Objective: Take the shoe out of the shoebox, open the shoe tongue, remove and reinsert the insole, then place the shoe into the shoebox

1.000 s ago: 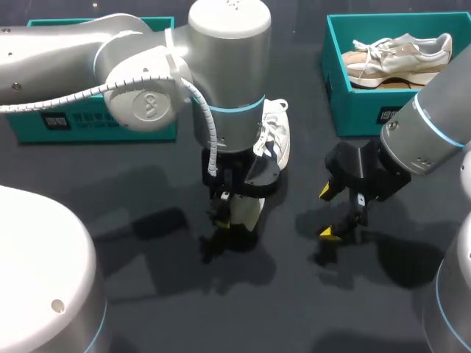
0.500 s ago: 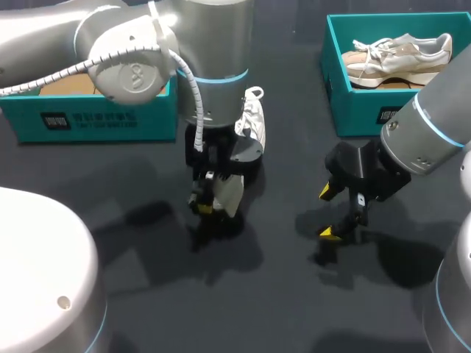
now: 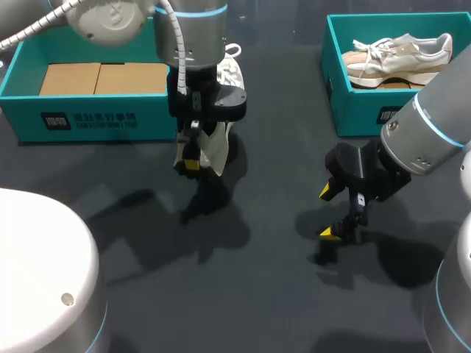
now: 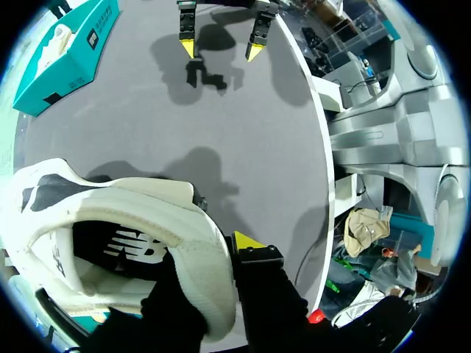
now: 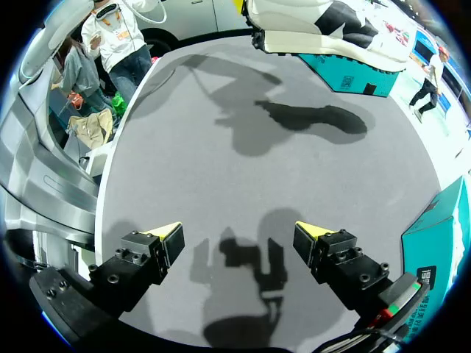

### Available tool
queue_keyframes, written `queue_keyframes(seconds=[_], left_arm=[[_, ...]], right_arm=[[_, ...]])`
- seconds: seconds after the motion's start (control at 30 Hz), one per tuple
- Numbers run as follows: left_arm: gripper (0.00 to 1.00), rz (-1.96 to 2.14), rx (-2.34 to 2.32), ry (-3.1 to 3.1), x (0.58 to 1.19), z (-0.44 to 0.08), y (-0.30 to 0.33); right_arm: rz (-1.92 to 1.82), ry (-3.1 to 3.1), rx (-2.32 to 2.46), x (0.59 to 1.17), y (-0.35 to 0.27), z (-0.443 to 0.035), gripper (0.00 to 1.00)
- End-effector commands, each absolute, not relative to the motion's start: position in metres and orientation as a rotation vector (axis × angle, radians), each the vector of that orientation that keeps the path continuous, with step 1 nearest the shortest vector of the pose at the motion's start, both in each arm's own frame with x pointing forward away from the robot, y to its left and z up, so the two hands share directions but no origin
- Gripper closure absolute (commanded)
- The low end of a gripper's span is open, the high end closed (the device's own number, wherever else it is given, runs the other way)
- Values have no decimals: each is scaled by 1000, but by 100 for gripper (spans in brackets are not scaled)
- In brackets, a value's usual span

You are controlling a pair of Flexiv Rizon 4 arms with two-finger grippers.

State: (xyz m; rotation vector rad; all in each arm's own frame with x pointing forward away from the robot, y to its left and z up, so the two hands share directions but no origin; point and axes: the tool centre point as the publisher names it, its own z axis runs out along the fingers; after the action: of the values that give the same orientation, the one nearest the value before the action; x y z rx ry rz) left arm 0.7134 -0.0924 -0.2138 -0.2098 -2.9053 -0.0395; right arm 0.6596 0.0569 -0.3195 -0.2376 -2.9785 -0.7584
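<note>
right gripper (image 5: 237, 232): fingers apart, above table (image 5: 221, 147) | shoe (image 5: 324, 33): well ahead

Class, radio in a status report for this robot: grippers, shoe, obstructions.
Left gripper shut on white shoe, held above table. Right gripper open, empty. Left shoebox open beside shoe; nothing between them.

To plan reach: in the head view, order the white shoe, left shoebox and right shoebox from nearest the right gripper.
1. Right shoebox, just behind the right gripper.
2. White shoe, left of the middle.
3. Left shoebox, far left.
</note>
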Motion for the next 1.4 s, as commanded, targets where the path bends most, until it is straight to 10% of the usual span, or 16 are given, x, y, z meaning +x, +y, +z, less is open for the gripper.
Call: queue_keyframes(seconds=[0.03, 0.47, 1.4], left_arm=[[100, -35, -210, -2917, 709, -203, -87], [100, -35, -210, -2917, 709, -203, -87], [100, -32, 161, -2904, 923, -155, 110]], right_arm=[[-755, -2981, -240, 659, 57, -320, 0], [-755, -2981, -240, 659, 57, -320, 0], [-755, -2981, -240, 659, 57, -320, 0]])
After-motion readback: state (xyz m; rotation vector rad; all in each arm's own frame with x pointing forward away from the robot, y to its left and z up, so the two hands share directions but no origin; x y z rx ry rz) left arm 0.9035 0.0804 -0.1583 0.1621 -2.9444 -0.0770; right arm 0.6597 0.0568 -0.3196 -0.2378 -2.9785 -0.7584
